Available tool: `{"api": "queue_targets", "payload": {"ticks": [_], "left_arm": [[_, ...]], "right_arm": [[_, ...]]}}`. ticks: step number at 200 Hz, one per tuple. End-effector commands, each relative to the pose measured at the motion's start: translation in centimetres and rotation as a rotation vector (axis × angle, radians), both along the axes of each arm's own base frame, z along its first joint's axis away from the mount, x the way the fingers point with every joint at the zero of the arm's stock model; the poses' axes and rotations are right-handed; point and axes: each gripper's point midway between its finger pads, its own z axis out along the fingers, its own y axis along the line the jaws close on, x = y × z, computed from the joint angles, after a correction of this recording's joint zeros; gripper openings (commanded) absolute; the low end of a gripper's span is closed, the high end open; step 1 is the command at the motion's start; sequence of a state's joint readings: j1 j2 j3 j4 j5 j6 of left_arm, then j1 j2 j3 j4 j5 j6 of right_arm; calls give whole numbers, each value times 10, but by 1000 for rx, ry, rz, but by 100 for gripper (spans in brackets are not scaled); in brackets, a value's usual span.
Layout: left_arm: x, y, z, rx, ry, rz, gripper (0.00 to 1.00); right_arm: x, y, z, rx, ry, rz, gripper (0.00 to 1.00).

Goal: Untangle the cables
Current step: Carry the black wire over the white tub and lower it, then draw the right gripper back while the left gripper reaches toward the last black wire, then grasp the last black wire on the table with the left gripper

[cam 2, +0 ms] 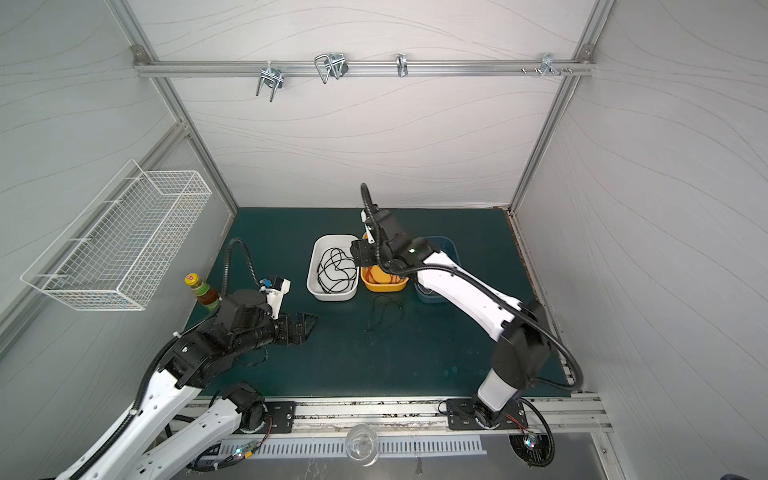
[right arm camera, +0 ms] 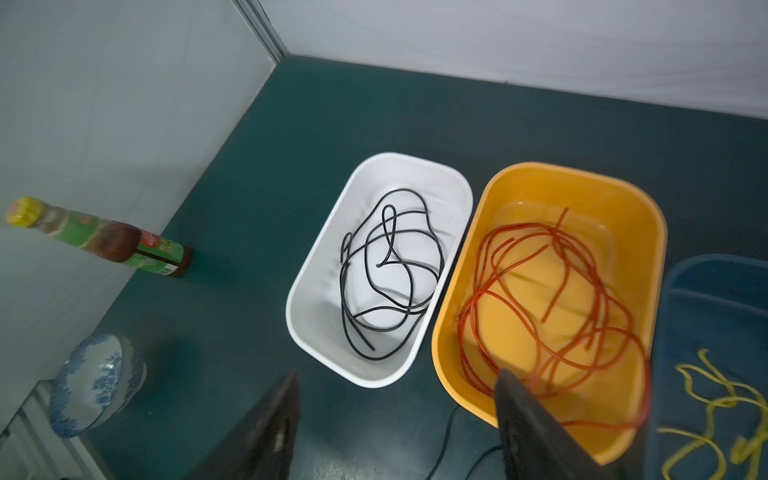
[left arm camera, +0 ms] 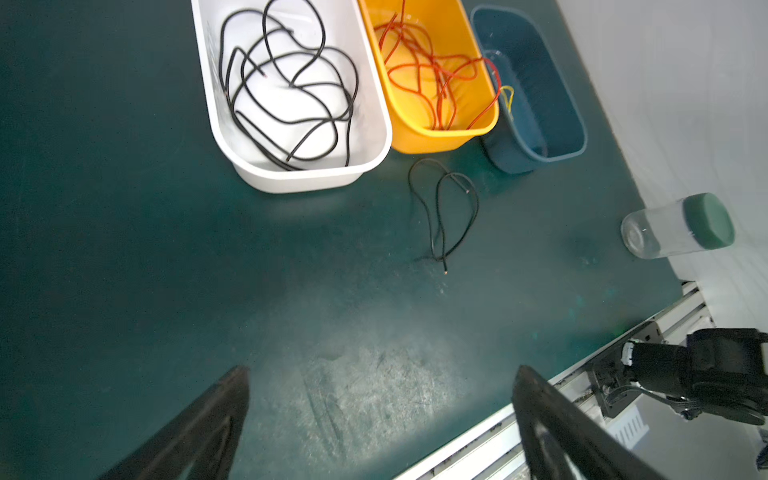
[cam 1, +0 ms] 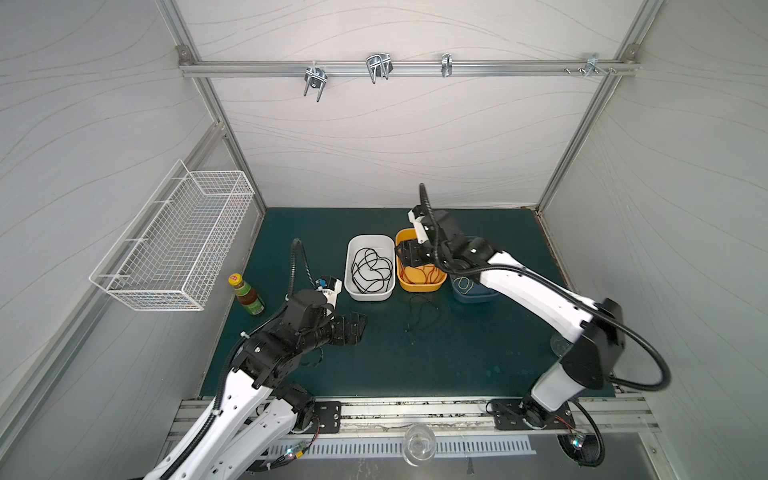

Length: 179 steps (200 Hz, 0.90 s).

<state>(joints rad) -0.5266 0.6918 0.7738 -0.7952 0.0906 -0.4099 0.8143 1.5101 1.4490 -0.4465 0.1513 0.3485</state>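
**Both grippers open, one cable loose**

Our right gripper (right arm camera: 399, 374) hangs over the yellow bin (right arm camera: 640, 249), jaws apart and empty, arm stretched forward. Our left gripper (left arm camera: 380, 370), agape too, hovers low, well left of it. We count three bins. The yellow bin holds red cables (right arm camera: 559, 245). The white bin (right arm camera: 316, 316), left of it, holds black cables (right arm camera: 399, 262). The blue bin (right arm camera: 698, 316), right of it, holds yellow cables (right arm camera: 723, 402). One loose cable (left arm camera: 435, 243) lies just before it.

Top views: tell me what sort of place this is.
Likely a robot test cell, not a home: white panels on an aluminium frame, a left arm and right arm bolted at the edge of a green mat, black cables sorted into a white bin.
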Motion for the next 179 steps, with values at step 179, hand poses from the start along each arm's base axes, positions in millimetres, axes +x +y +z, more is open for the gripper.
{"api": "queue_targets", "payload": {"ticks": [179], "left_arm": [[74,-150,-73,224,158,-105,70]], "right_arm": [[-168,-238,8,-34,-183,-195,99]]}}
